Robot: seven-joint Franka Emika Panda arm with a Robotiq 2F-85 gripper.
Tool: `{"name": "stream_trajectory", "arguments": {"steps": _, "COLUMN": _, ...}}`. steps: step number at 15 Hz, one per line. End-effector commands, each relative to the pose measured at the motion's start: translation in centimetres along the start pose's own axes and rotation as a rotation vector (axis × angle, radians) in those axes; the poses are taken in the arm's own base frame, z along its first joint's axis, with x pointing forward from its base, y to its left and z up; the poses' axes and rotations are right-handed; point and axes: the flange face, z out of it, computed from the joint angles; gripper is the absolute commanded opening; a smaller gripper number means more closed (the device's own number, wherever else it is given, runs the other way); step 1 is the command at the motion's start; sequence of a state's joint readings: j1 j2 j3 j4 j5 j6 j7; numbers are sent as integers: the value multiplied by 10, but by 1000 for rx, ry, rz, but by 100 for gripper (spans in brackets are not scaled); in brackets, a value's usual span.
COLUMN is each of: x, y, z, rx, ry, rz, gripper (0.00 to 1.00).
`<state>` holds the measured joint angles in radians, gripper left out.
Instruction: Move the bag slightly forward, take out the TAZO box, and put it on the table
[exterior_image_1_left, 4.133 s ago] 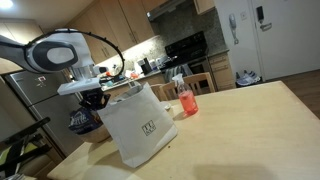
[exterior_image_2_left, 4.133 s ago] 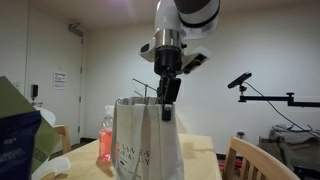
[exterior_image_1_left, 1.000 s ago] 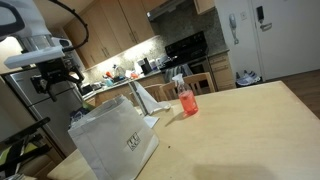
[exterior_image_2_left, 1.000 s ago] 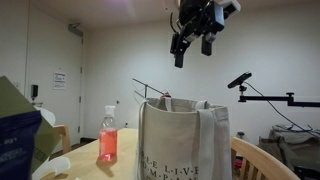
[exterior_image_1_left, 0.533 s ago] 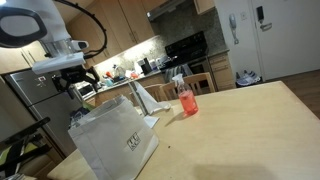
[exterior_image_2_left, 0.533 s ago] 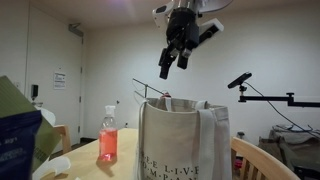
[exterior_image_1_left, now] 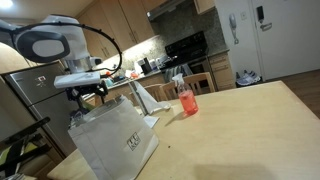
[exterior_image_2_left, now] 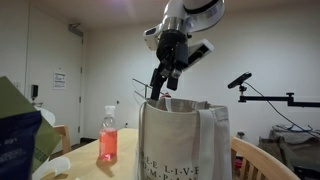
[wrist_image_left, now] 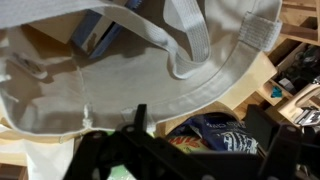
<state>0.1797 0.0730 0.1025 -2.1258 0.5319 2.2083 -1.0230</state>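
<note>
- While the arm leans in over one end of it, the table spreads out as a wide, light tan wooden top with a smooth surface.
- The bag, white cloth with a small dark logo on its side, stands upright close to the table's edge at the arm's end. It is the biggest thing on the table in both exterior views.
- In the wrist view the bag's open mouth fills most of the picture, with pale looped handles lying across the opening.
- The robot arm, white with dark joints, bends down from above toward the bag's top.
- The gripper hangs just above the bag's rim, tilted, with its jaws spread wide and nothing between them. It touches neither the cloth nor the handles.
- A red-pink bottle stands upright near the table's far edge, well apart from the bag; it also shows beside the bag in an exterior view.
- A dark blue snack bag lies just outside the bag's wall in the wrist view.
- Inside the bag, a small boxy item with an orange-brown edge lies against the wall. Whether it is the TAZO box cannot be told from this view.
</note>
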Motion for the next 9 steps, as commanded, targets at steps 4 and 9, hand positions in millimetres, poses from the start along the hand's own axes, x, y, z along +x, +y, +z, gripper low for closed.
{"name": "stream_trajectory", "arguments": {"steps": 4, "x": 1, "y": -1, "z": -2, "rx": -2, "ry": 2, "rz": -1, "gripper": 100}}
{"name": "stream_trajectory", "arguments": {"steps": 9, "x": -4, "y": 0, "z": 15, "rx": 22, "ry": -20, "rz": 9, "gripper": 100}}
